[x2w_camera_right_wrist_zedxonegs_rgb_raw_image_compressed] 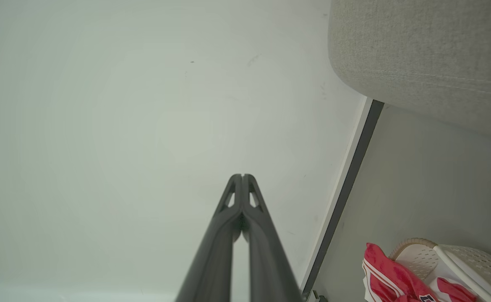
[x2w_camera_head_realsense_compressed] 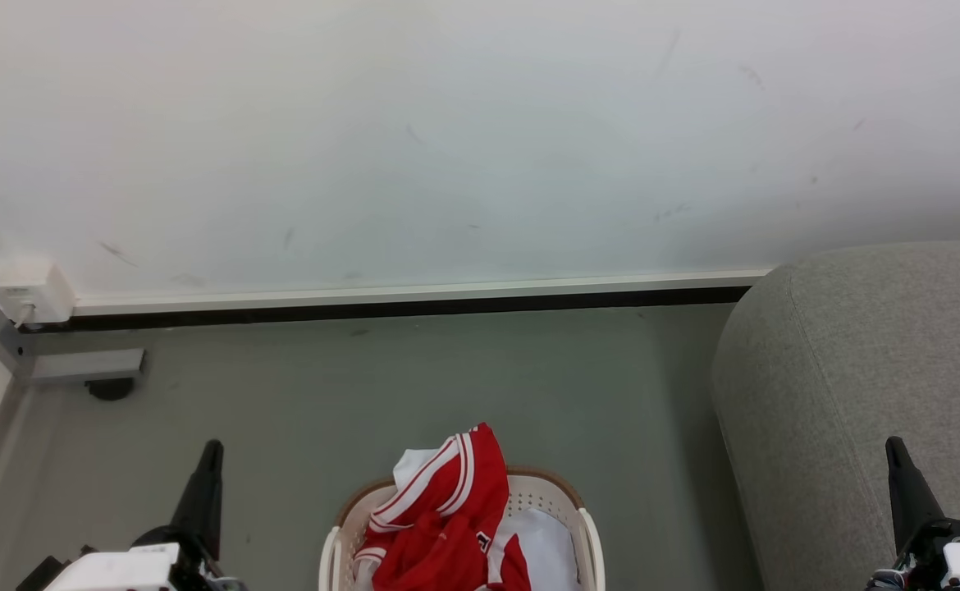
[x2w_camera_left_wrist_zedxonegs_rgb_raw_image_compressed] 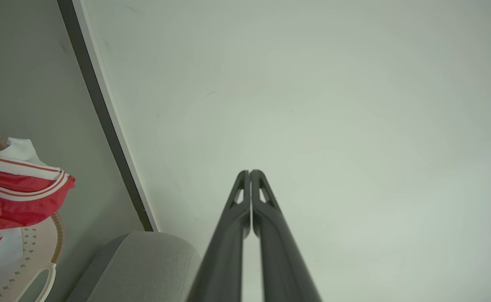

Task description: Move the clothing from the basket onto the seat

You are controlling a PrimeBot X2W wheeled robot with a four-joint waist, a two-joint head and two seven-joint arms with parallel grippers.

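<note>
Bright red clothing [x2w_camera_head_realsense_compressed: 447, 525] with white stripes lies heaped in the one cream basket [x2w_camera_head_realsense_compressed: 588, 533], draped over its far rim. It sits between the left gripper [x2w_camera_head_realsense_compressed: 212, 450] and right gripper [x2w_camera_head_realsense_compressed: 893, 447], both pressed together and empty. One grey seat [x2w_camera_head_realsense_compressed: 857, 369] stands beside the basket, to the right.

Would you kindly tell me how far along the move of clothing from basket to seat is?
Nothing looks done: the red clothing lies heaped in the basket, and the visible seat carries none. Nothing is in hand: the left gripper and right gripper hang either side, jaws shut and empty. All the picking and placing remains.
</note>
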